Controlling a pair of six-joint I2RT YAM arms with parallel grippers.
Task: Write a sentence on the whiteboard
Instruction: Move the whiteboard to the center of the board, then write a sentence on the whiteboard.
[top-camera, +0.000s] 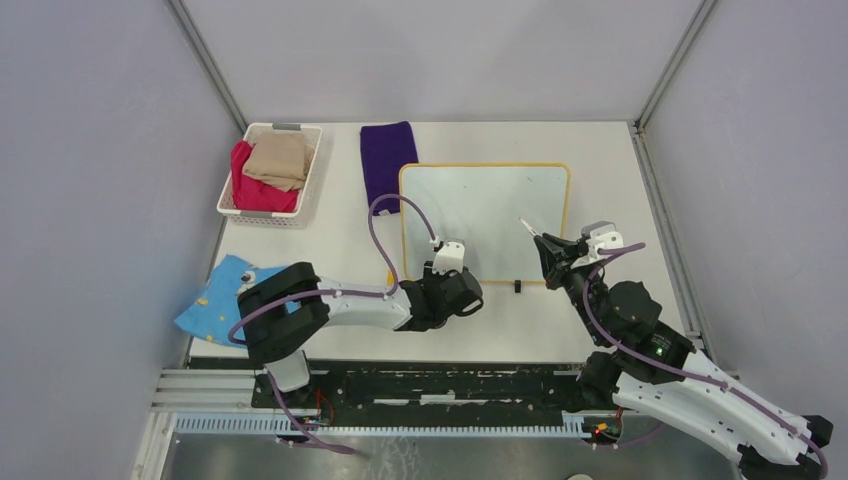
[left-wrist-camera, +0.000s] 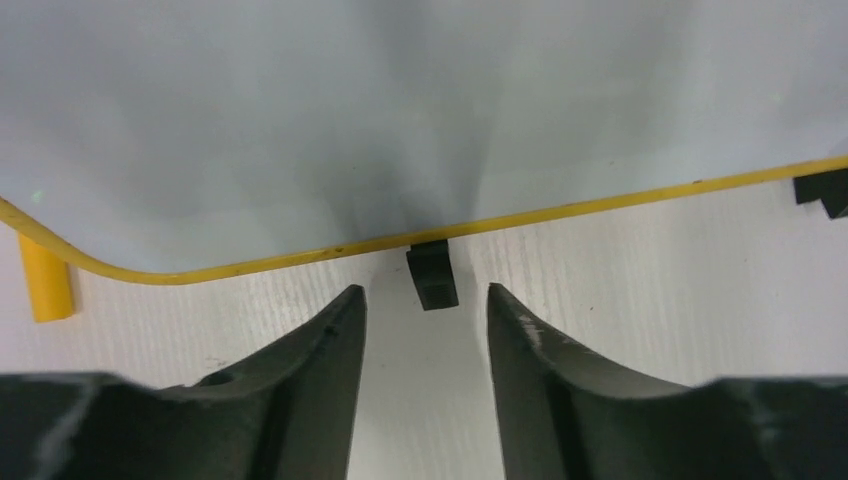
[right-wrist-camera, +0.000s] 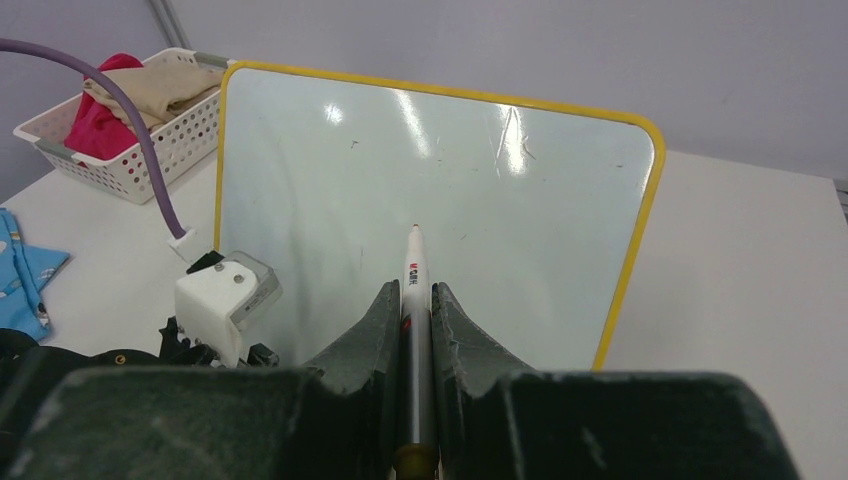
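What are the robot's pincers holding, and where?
The right pincer grips a marker by its barrel, tip toward the whiteboard. The left pincer is open and holds nothing.

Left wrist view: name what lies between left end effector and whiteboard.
Only the small black foot of the whiteboard, beyond the left end effector; left wrist view shows it.

White table (top-camera: 620, 190), grey enclosure walls (top-camera: 440, 55) on three sides. Far left: white perforated basket (top-camera: 258, 217) holding a red cloth (top-camera: 255, 190), with a tan cloth (top-camera: 278, 160) folded on top. Just right of the basket, a purple cloth (top-camera: 388, 158) lies flat. Near left edge: a light blue cloth (top-camera: 212, 300) with yellow spots, overhanging the table side. The left wrist view shows a short yellow cylinder (left-wrist-camera: 45, 276) lying on the tabletop.
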